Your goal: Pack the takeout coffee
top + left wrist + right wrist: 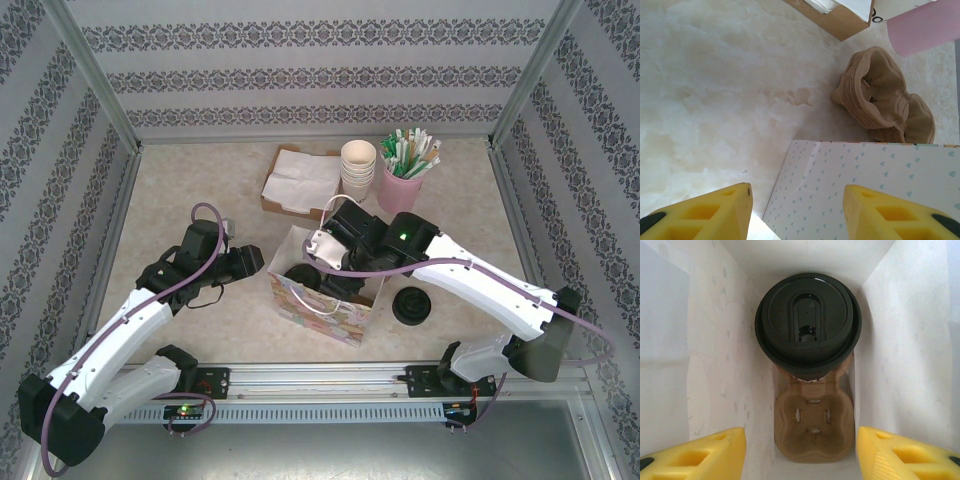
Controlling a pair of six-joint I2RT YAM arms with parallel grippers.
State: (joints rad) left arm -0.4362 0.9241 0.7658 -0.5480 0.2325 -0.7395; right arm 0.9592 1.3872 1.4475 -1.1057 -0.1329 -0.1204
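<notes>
I see the smooth black plastic lid of the takeout coffee, a rough brown cardboard tray and a smooth paper bag.

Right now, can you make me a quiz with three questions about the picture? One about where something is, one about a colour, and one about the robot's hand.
1. Where is the coffee?
A on the table
B in the bag, in a carrier
C in the pink cup

2. What colour is its lid?
A black
B white
C pink

3. How is the right hand?
A shut on the coffee
B shut on a straw
C open, holding nothing

Answers:
1 B, the right wrist view looks down into the bag and the coffee sits in the carrier.
2 A, the lid is black all over.
3 C, the hand is spread wide with nothing in it.
</notes>
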